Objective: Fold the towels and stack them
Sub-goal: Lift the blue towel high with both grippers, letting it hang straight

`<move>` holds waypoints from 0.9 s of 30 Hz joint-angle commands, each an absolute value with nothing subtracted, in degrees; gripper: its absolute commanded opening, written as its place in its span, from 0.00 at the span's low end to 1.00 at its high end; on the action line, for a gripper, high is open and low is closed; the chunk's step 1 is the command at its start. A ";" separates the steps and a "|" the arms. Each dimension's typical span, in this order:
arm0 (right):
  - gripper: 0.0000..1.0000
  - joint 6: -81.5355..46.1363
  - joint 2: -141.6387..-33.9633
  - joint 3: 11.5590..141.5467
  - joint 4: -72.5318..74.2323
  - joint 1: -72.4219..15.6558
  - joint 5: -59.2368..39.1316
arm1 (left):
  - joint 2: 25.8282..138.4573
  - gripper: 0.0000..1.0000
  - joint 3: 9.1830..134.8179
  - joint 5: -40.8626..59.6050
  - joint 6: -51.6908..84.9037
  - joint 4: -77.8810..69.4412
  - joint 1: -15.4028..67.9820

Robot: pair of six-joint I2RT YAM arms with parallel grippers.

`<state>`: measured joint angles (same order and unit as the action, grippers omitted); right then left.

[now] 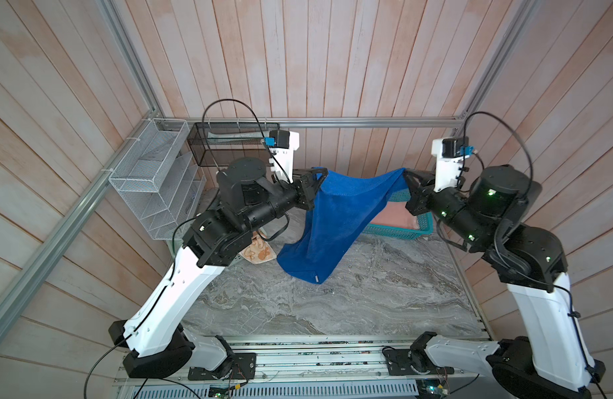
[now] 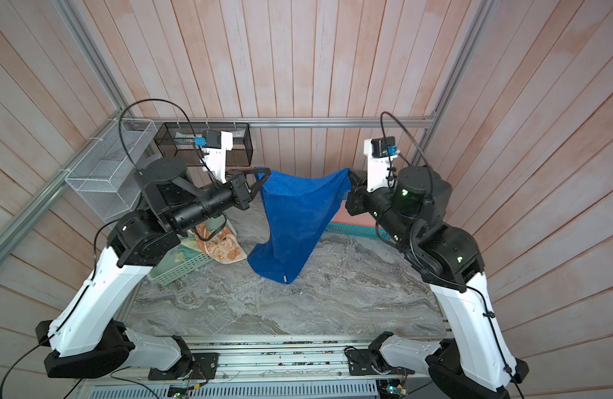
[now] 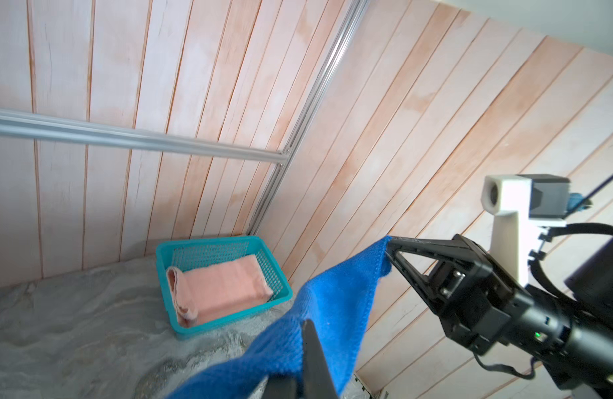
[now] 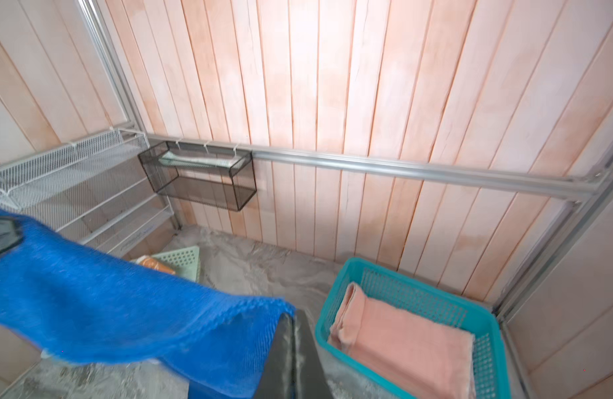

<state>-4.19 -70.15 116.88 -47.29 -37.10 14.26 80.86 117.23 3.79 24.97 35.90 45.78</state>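
A blue towel (image 1: 332, 221) hangs like a curtain over the middle of the marble tabletop (image 1: 367, 304), pinched at its upper corners by the left gripper (image 1: 319, 172) and right gripper (image 1: 406, 172), blocking the way front to back. In front of the towel the tabletop lies open. Right of and behind it sits a teal basket (image 1: 395, 235) holding a pink towel (image 1: 395, 214); left of it a mint-green basket (image 2: 180, 269) with an orange patterned towel (image 2: 225, 247), then a white wire rack (image 1: 153, 186) and black mesh basket (image 1: 229, 146) on the walls.
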 commanded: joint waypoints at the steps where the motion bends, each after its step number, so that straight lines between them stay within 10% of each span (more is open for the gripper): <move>1: 0.00 -1.08 -72.73 124.17 -54.87 -37.35 17.77 | 81.39 0.00 120.64 1.50 21.02 43.61 45.84; 27: 0.00 8.37 -77.06 143.75 -52.19 -37.35 18.60 | 82.99 0.00 137.88 -6.50 8.55 43.98 53.89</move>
<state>6.22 -78.17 142.65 -52.88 -37.36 16.01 84.40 137.34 -4.58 10.41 45.30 53.04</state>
